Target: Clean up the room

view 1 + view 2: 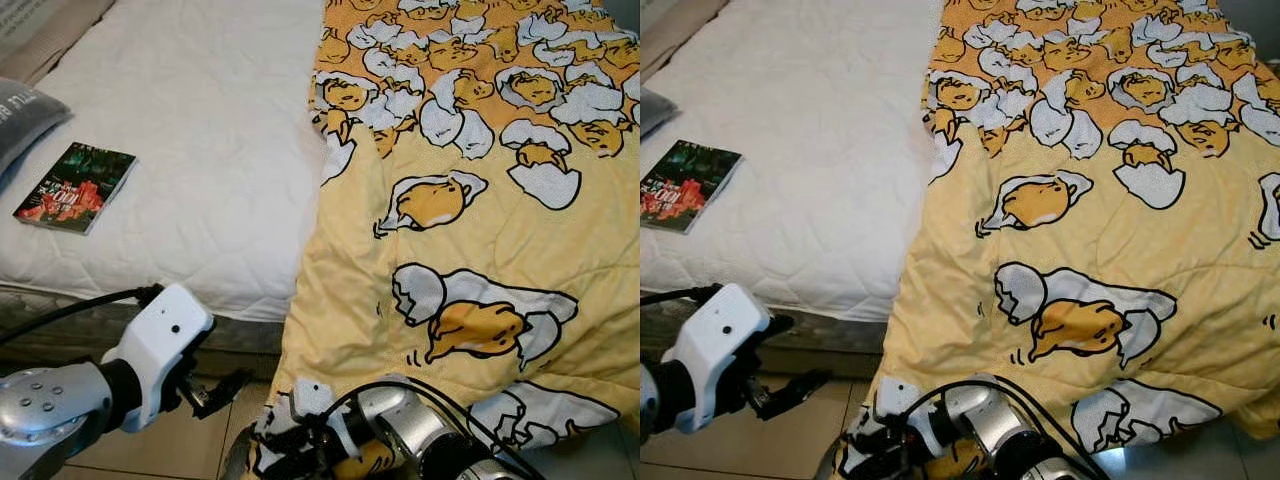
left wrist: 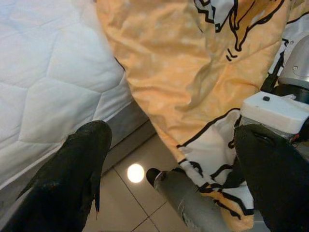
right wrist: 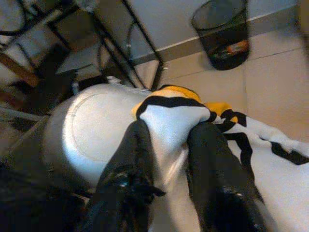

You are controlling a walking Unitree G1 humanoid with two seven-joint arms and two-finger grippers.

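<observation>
A yellow blanket (image 1: 470, 230) printed with egg characters covers the right half of the bed and hangs over its front edge to the floor. My right gripper (image 3: 166, 130) is shut on the blanket's lower corner (image 3: 169, 113), low down in front of the bed (image 1: 290, 440). My left gripper (image 1: 215, 390) is open and holds nothing, just below the mattress's front edge and left of the hanging blanket (image 2: 193, 87). A book (image 1: 77, 186) with a dark green and red cover lies on the bare white mattress (image 1: 200, 130) at the left.
A grey pillow (image 1: 25, 115) lies at the bed's far left edge. Beige floor tiles (image 1: 190, 440) run along the bed's front. In the right wrist view, a black mesh waste bin (image 3: 222, 34) and a black metal rack (image 3: 111, 34) stand by a wall.
</observation>
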